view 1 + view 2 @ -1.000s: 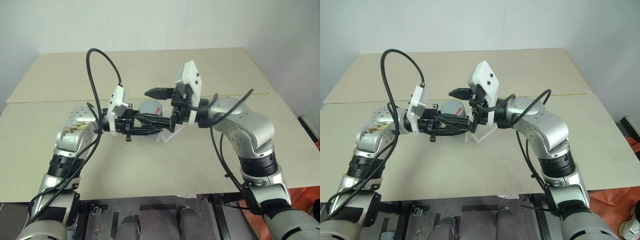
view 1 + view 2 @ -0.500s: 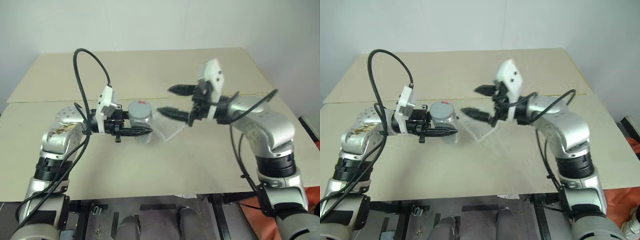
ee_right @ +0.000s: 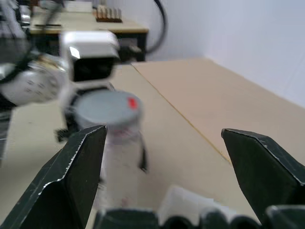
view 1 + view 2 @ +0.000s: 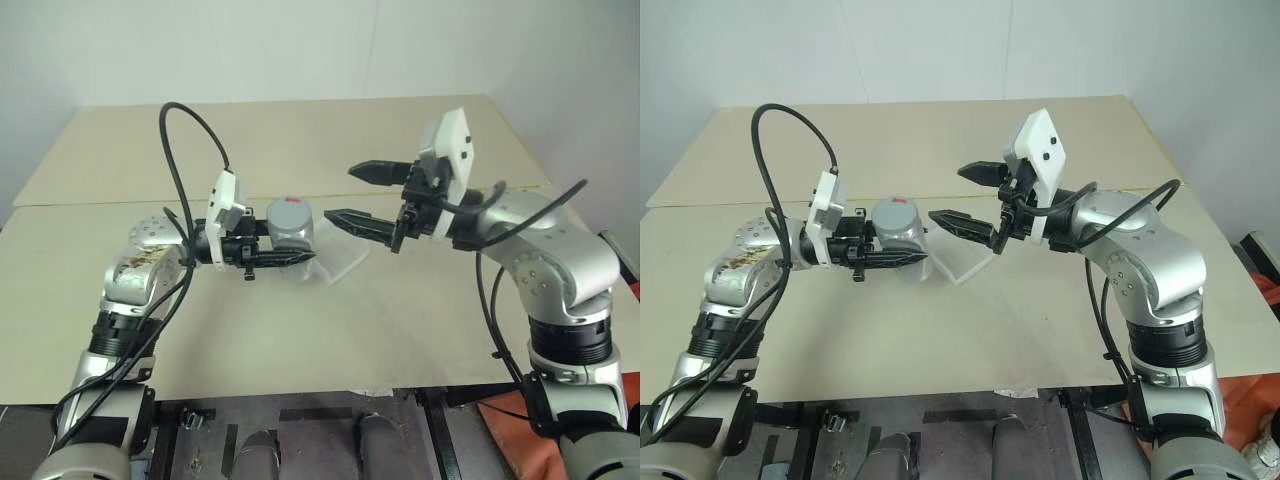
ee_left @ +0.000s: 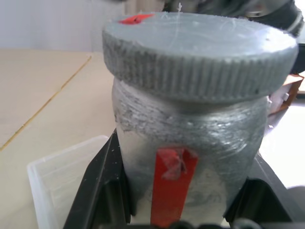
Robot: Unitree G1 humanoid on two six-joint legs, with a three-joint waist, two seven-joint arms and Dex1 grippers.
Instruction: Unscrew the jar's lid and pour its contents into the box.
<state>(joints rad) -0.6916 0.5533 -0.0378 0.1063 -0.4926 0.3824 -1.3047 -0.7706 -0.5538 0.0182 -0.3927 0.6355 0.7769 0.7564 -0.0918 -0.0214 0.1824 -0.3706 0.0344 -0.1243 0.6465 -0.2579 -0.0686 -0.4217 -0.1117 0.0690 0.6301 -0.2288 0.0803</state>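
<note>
The left gripper (image 4: 285, 258) is clamped on the jar (image 5: 190, 157), holding it upright above the table (image 4: 300, 330) with the lid (image 5: 200, 45) on top. The right gripper (image 4: 360, 195) stands apart from the jar, fingers spread wide and holding nothing, pointing toward the lid. The box (image 4: 345, 262) sits on the table below and between the two grippers, probably not touching either.

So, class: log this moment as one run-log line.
left gripper: shut on jar | lid: on | right gripper: open, apart from jar | box: on table, beside jar
</note>
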